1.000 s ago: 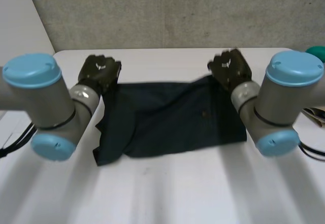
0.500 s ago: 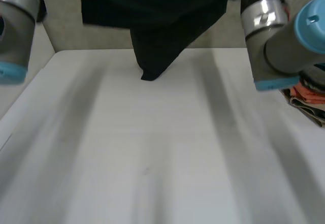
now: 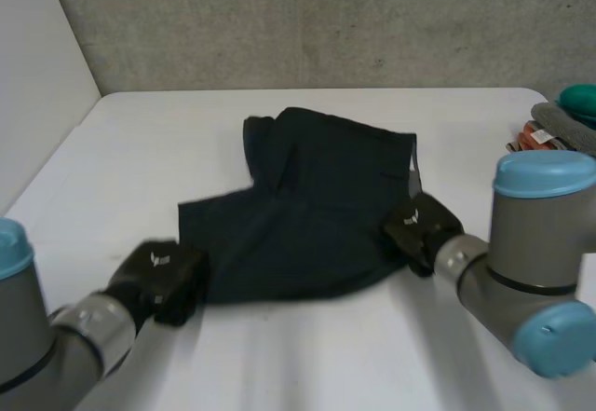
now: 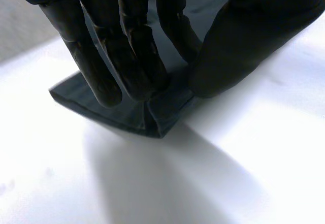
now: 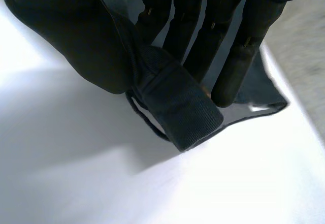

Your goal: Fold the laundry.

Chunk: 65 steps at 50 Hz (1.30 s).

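Note:
A dark navy garment [image 3: 307,215] lies spread on the white table [image 3: 307,355], rumpled at its far side. My left hand [image 3: 160,279] is at its near left corner, and in the left wrist view the fingers [image 4: 127,56] and thumb pinch the garment's corner [image 4: 157,115]. My right hand [image 3: 421,232] is at the near right corner. The right wrist view has the fingers [image 5: 203,26] and thumb pinching a folded piece of the garment's edge [image 5: 183,107].
A pile of other laundry [image 3: 563,122], green, grey and orange, sits at the table's far right edge. A grey wall [image 3: 307,20] stands behind the table.
Both hands lifted the garment high off the table and have brought it down again toward the near side. It now lies spread closer to me, with both hands low at its near corners.

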### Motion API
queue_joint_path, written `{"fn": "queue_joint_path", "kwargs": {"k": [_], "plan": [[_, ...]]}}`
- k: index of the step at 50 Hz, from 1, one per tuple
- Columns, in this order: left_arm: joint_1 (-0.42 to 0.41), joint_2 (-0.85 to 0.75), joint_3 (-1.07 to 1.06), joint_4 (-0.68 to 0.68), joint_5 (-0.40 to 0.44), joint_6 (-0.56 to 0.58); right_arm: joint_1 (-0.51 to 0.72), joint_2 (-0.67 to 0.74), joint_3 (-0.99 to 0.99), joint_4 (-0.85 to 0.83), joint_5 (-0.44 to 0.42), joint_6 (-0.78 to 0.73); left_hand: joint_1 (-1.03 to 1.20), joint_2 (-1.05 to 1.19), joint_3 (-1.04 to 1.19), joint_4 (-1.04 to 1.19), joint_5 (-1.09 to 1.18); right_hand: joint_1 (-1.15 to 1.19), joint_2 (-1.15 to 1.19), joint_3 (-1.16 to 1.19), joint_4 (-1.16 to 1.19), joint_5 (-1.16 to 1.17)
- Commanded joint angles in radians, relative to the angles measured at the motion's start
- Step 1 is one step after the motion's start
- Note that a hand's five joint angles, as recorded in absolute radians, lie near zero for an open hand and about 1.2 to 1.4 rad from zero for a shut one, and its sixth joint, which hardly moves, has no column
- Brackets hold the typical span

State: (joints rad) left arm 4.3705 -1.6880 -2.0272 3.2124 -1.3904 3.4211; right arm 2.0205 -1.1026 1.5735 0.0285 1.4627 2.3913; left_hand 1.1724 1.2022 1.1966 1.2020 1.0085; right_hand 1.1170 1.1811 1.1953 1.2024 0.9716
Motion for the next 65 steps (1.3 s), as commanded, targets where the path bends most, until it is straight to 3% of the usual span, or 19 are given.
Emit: {"fn": "queue_joint_path", "kwargs": {"k": [1, 5, 8, 12, 13, 14, 15, 16, 20, 26, 31, 34, 43, 46, 53, 57, 58, 60, 65], "plan": [[-0.031, 0.204, -0.047, -0.458, 0.019, 0.063, -0.04, -0.189, 0.154, 0.35, -0.047, -0.217, 0.224, 0.194, 0.2, 0.194, 0.213, 0.279, 0.215, 0.201, 0.194, 0.25], [-0.055, 0.263, -0.042, -0.595, 0.073, 0.073, -0.069, -0.227, 0.203, 0.429, -0.091, -0.349, 0.224, 0.194, 0.2, 0.194, 0.213, 0.279, 0.215, 0.201, 0.194, 0.25], [-0.055, 0.263, -0.031, -0.551, 0.083, 0.079, -0.069, -0.224, 0.201, 0.363, -0.122, -0.313, 0.224, 0.194, 0.2, 0.194, 0.213, 0.279, 0.215, 0.201, 0.194, 0.25], [-0.052, 0.225, 0.014, -0.444, 0.028, 0.09, -0.066, -0.201, 0.183, 0.291, -0.108, -0.241, 0.224, 0.194, 0.2, 0.194, 0.213, 0.279, 0.215, 0.201, 0.194, 0.25], [-0.054, 0.211, 0.025, -0.418, 0.015, 0.092, -0.065, -0.197, 0.18, 0.285, -0.102, -0.225, 0.05, 0.02, 0.026, 0.02, 0.039, 0.279, 0.215, 0.201, 0.194, 0.25], [-0.054, 0.199, 0.039, -0.389, 0.001, 0.09, -0.063, -0.194, 0.175, 0.28, -0.098, -0.215, -0.266, -0.296, -0.29, -0.295, -0.277, 0.279, 0.215, 0.201, 0.194, 0.25], [-0.055, 0.174, 0.068, -0.334, -0.024, 0.095, -0.063, -0.191, 0.174, 0.278, -0.094, -0.205, -0.807, -0.837, -0.831, -0.836, -0.817, 0.279, 0.215, 0.201, 0.194, 0.25], [-0.057, 0.163, 0.084, -0.303, -0.032, 0.095, -0.062, -0.187, 0.172, 0.271, -0.091, -0.19, -0.908, -0.938, -0.932, -0.938, -0.919, 0.279, 0.215, 0.201, 0.194, 0.25], [-0.074, 0.093, 0.169, -0.142, -0.035, 0.095, -0.057, -0.187, 0.174, 0.24, -0.097, -0.166, -0.95, -0.98, -0.974, -0.98, -0.961, 0.279, 0.215, 0.201, 0.194, 0.25], [-0.078, -0.103, 0.375, 0.026, 0.1, 0.121, -0.04, -0.183, 0.184, 0.177, -0.094, -0.146, -0.883, -0.913, -0.907, -0.912, -0.893, 0.279, 0.215, 0.201, 0.194, 0.25], [-0.081, -0.341, 0.647, -0.026, 0.287, 0.205, -0.025, -0.174, 0.189, 0.137, -0.093, -0.123, -0.71, -0.74, -0.734, -0.739, -0.72, 0.279, 0.215, 0.201, 0.194, 0.25], [-0.086, -0.444, 0.769, -0.068, 0.32, 0.257, -0.02, -0.169, 0.189, 0.123, -0.093, -0.109, -0.657, -0.687, -0.681, -0.686, -0.668, 0.279, 0.215, 0.201, 0.194, 0.25], [-0.117, -0.795, 1.162, -0.151, 0.347, 0.547, 0.0, -0.134, 0.191, 0.097, -0.085, -0.09, -0.539, -0.569, -0.563, -0.569, -0.55, 0.279, 0.215, 0.201, 0.194, 0.25], [-0.121, -0.873, 1.245, -0.161, 0.376, 0.593, 0.004, -0.122, 0.197, 0.093, -0.084, -0.09, -0.536, -0.566, -0.56, -0.566, -0.547, 0.279, 0.215, 0.201, 0.194, 0.25], [-0.124, -0.947, 1.309, -0.152, 0.395, 0.596, 0.004, -0.114, 0.207, 0.084, -0.084, -0.092, -0.495, -0.525, -0.519, -0.525, -0.506, 0.279, 0.215, 0.201, 0.194, 0.25], [-0.124, -0.963, 1.309, -0.114, 0.392, 0.592, -0.003, -0.112, 0.207, 0.077, -0.084, -0.092, -0.194, -0.223, -0.218, -0.223, -0.204, 0.279, 0.215, 0.201, 0.194, 0.25], [-0.123, -0.964, 1.303, -0.089, 0.386, 0.595, -0.006, -0.111, 0.207, 0.074, -0.084, -0.093, -0.004, -0.034, -0.028, -0.033, -0.014, 0.279, 0.215, 0.201, 0.194, 0.25], [-0.121, -0.958, 1.288, -0.065, 0.367, 0.599, -0.011, -0.109, 0.206, 0.071, -0.084, -0.095, 0.168, 0.138, 0.143, 0.138, 0.157, 0.279, 0.215, 0.201, 0.194, 0.25], [-0.117, -0.877, 1.188, 0.027, 0.249, 0.586, -0.016, -0.105, 0.204, 0.07, -0.084, -0.096, 0.224, 0.194, 0.2, 0.194, 0.213, 0.279, 0.215, 0.201, 0.194, 0.25]]}}
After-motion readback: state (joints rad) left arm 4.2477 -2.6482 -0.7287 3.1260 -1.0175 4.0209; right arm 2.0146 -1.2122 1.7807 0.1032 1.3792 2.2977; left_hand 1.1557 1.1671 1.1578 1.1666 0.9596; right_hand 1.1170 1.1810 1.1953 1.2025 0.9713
